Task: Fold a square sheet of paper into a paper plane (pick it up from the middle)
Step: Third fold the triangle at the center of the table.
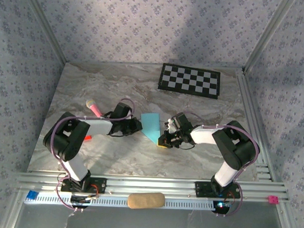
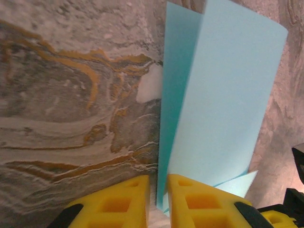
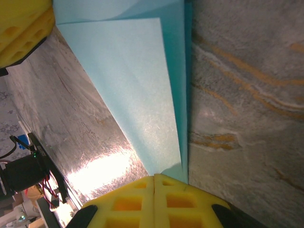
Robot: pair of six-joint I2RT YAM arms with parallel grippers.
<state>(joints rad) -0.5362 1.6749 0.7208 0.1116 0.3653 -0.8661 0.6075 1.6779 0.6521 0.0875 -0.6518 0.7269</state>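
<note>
Square sheet of paper (image 1: 151, 125) lay partly folded mid-table on the marble table (image 1: 108, 87), between both arms. Left gripper (image 2: 157, 183) had its jaws narrow, not yet closed on the sheet's left edge. Right gripper (image 3: 154, 178) was fully closed at the paper's pointed corner; grip on it unclear. To crease well: probably keep one side pinned, line up the edges, and press slowly along the fold. Counts: one sheet, two grippers, one pink toy microphone (image 1: 94, 109), one checkerboard mat (image 1: 190, 80).
</note>
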